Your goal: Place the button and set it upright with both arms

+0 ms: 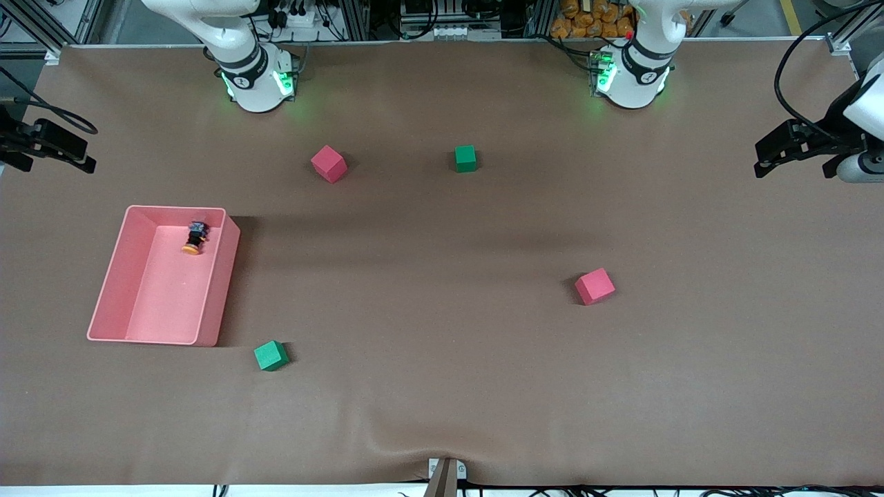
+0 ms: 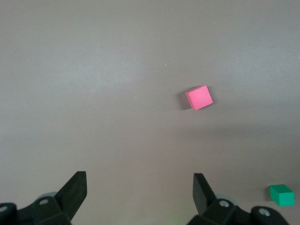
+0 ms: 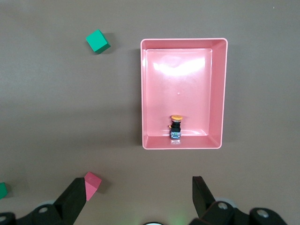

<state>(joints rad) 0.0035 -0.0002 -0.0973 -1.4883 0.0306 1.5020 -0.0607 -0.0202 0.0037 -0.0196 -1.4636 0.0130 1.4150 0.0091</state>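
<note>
Across the front view, my two arms sit folded back near their bases, both waiting. My right pincer (image 1: pixel 48 148) hangs over the counter's (image 1: pixel 442 386) edge at the right arm's end, my left pincer (image 1: pixel 794 148) over the edge at the left arm's end. The button (image 1: pixel 195 238) lies on its side inside the pink tray (image 1: pixel 217 290), close to the tray's wall nearest the robots' bases, orange cap pointing toward the front camera. Nothing else is in the tray. Two red cubes (image 1: pixel 329 163) and two green cubes (image 1: pixel 465 158) are scattered on the counter.

From my left wrist view, my left pincer (image 2: pixel 140 187) is spread wide and empty above bare counter, with a red cube (image 2: pixel 199 97) and a green cube (image 2: pixel 282 195) in sight.

From my right wrist view, my right pincer (image 3: pixel 138 192) is likewise spread wide, holding nothing. The tray (image 3: pixel 183 43) is below, and the button (image 3: pixel 176 127) rests almost against one short wall.

I judge the button light, rigid and small, with a smooth rounded cap that may slip. I would pinch the black body across its sides, minding the nearby wall.
</note>
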